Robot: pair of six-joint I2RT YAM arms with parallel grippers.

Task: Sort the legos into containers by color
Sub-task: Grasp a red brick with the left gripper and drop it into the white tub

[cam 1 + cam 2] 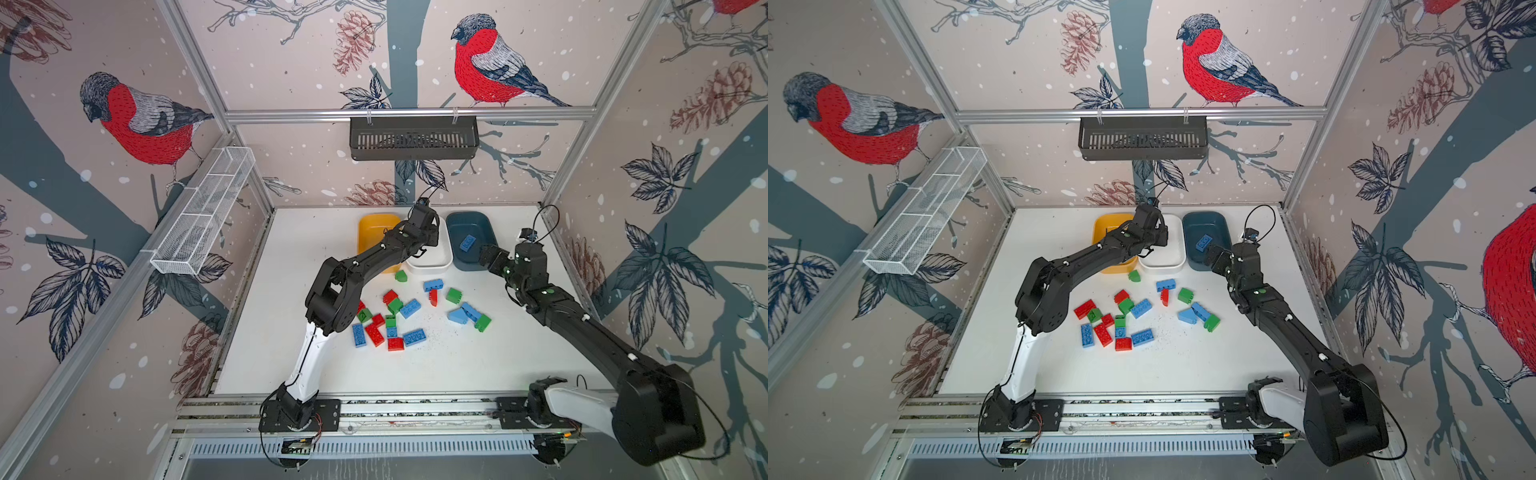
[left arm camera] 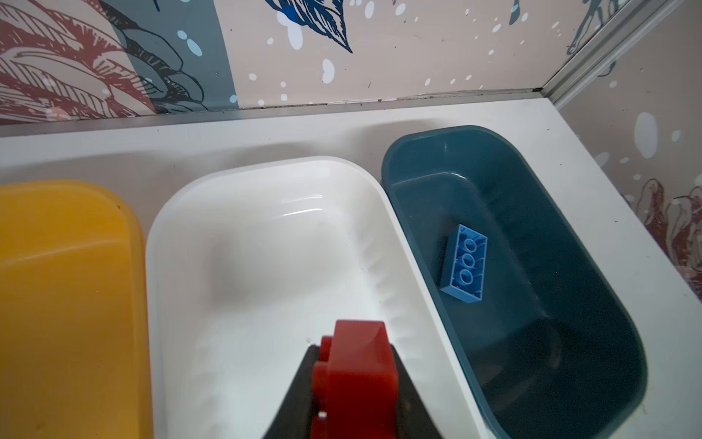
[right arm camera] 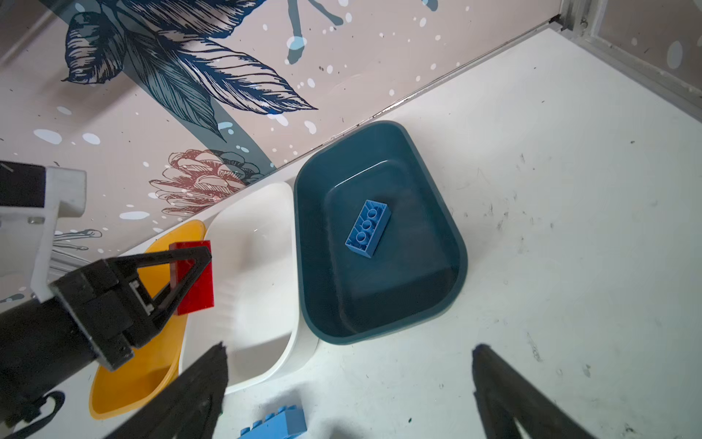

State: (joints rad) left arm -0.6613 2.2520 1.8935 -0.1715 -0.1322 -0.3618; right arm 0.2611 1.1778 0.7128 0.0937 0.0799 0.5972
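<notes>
My left gripper (image 2: 353,351) is shut on a red lego (image 2: 355,366) and holds it above the white tub (image 2: 266,169), near the side next to the yellow tub (image 2: 68,285). The right wrist view shows that red lego (image 3: 195,283) between the black fingers (image 3: 182,262). One blue lego (image 1: 468,243) lies upside down in the dark teal tub (image 1: 478,224). My right gripper (image 3: 350,346) hangs open and empty over the table just in front of the teal tub (image 3: 454,243). Several red, blue and green legos (image 1: 399,320) lie scattered mid-table.
A black slotted basket (image 1: 413,137) hangs on the back wall. A white wire mesh rack (image 1: 203,212) is fixed to the left wall. The three tubs stand side by side along the back edge. A blue lego (image 3: 277,423) lies just in front of the white tub.
</notes>
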